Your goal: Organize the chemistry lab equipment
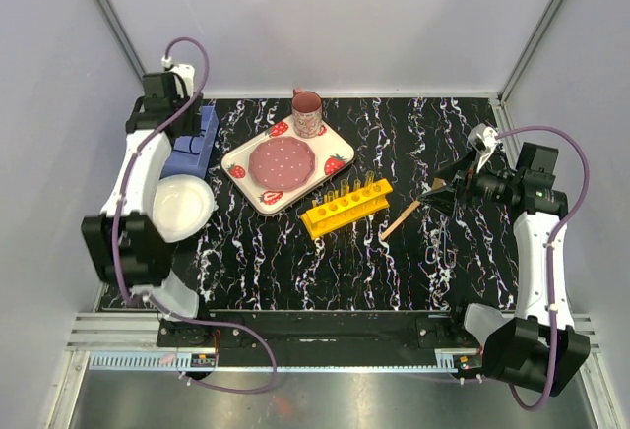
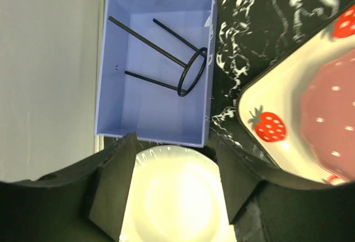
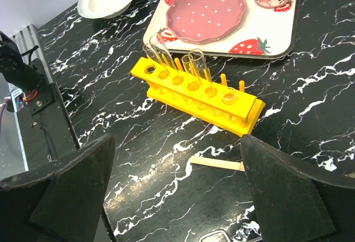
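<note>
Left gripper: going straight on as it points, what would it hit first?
Probably the blue plastic box, ahead of the fingers of the left gripper; the round white paper plate lies behind. Depth is unclear.

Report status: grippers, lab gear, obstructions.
Left gripper open, empty, near lavender plastic bin holding black metal ring tool. Right gripper open, near wooden-handled brush beside yellow plastic test-tube rack with clear tubes. Nothing blocking brush.

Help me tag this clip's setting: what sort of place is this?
Probably a staged robot test cell, not a real lab: a marbled black tabletop walled by plain white panels, with a yellow test-tube rack beside a strawberry-patterned tray.
</note>
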